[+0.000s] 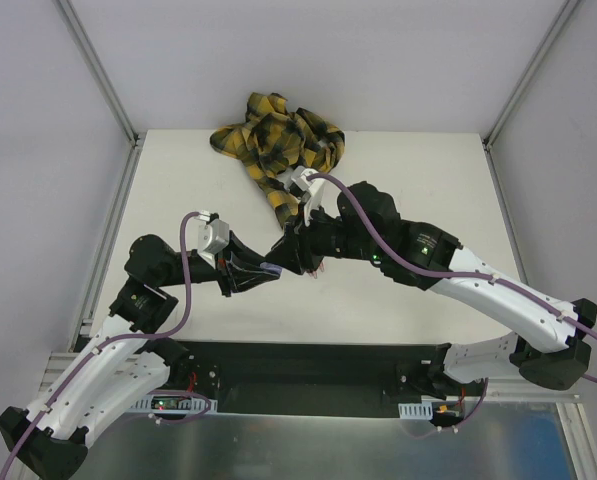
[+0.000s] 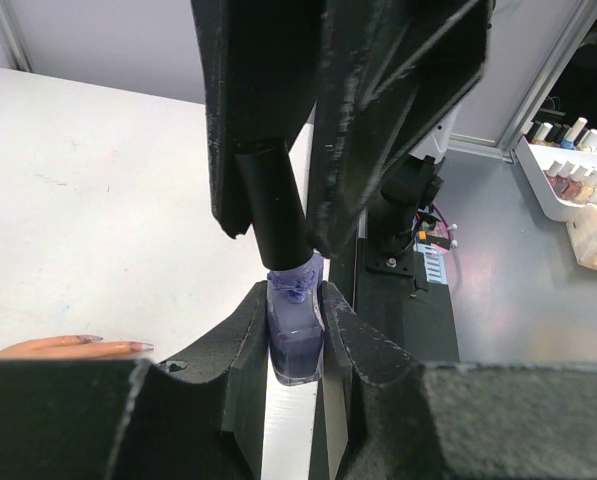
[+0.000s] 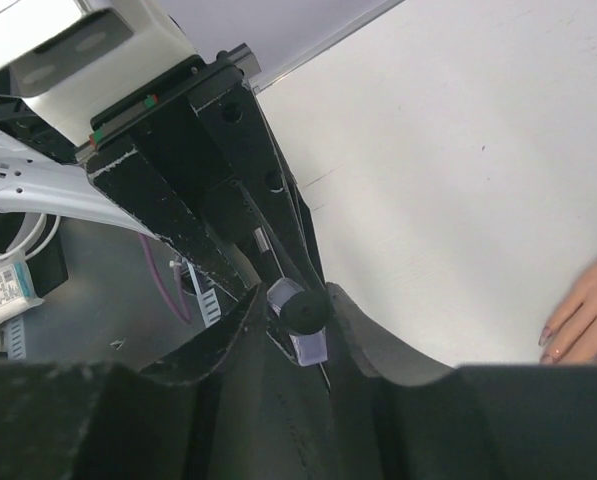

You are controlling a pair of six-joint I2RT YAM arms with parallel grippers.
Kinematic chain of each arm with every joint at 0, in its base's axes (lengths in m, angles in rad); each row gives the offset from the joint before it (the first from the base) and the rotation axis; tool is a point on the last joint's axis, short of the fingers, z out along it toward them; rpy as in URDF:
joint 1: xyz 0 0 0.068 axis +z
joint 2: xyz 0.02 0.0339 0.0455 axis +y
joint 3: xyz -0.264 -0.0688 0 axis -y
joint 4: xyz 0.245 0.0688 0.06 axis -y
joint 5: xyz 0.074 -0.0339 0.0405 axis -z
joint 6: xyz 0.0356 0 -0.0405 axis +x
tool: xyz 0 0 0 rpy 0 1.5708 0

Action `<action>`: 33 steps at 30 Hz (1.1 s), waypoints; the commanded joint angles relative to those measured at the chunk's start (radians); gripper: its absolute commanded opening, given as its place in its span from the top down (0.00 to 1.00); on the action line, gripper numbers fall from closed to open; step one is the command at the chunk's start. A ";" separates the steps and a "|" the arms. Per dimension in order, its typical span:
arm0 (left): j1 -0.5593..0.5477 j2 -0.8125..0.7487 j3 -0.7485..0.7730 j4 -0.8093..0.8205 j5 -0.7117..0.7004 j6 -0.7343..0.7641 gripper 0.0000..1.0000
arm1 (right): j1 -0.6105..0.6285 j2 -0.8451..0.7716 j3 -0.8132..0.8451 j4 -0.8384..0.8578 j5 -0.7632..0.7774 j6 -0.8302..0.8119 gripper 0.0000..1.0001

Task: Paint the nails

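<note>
Left tool [image 1: 259,272] is clamped tight on the little purple bottle [image 1: 271,268], roughly dead centre of the white worktop [image 1: 178,180] in the top view. It reaches in from about 8 o'clock. The right tool [image 1: 291,252] comes in from 3 o'clock and meets it right at the bottle. The plaid sleeve [image 1: 278,140] is bunched up at 12 o'clock on the far edge and trails down under the right arm. From up here we can just make out the nails, though the arm covers part of that spot.

The left wrist view is way clearer. The bottle [image 2: 296,345] stands upright, squeezed between the left tool's two fingers [image 2: 243,350] at 6 o'clock. Straight above it is the black cap [image 2: 278,215], with the right tool [image 2: 278,235] coming down from 12 o'clock, one finger either side of it. We honestly can't tell if it's gripping the cap or just sitting around it. The mannequin hand [image 2: 48,348] lies flat on the worktop at 9 o'clock, and the nails [image 2: 138,347] point toward the bottle but sit well apart from it. At 2 o'clock, off the worktop, there's a white tray [image 2: 563,200] of polish bottles.

In the right wrist view we're looking down on the round cap [image 3: 304,311] between that tool's fingers [image 3: 363,340]. Fingertips of the mannequin hand [image 3: 588,315] show at the 4 o'clock edge, nails [image 3: 548,338] facing the bottle.
</note>
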 commanded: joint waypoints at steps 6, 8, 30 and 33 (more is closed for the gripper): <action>-0.005 -0.003 0.043 0.055 0.005 0.019 1.00 | -0.002 -0.025 0.023 -0.008 0.043 -0.007 0.88; -0.007 -0.003 0.043 0.053 0.002 0.019 1.00 | -0.002 -0.023 0.025 -0.012 0.051 -0.007 0.93; -0.007 0.014 0.051 0.041 0.011 0.022 1.00 | 0.006 -0.094 0.005 0.039 0.115 -0.053 0.99; -0.007 0.015 0.053 0.041 0.016 0.020 1.00 | 0.005 -0.089 0.009 0.041 0.109 -0.055 0.99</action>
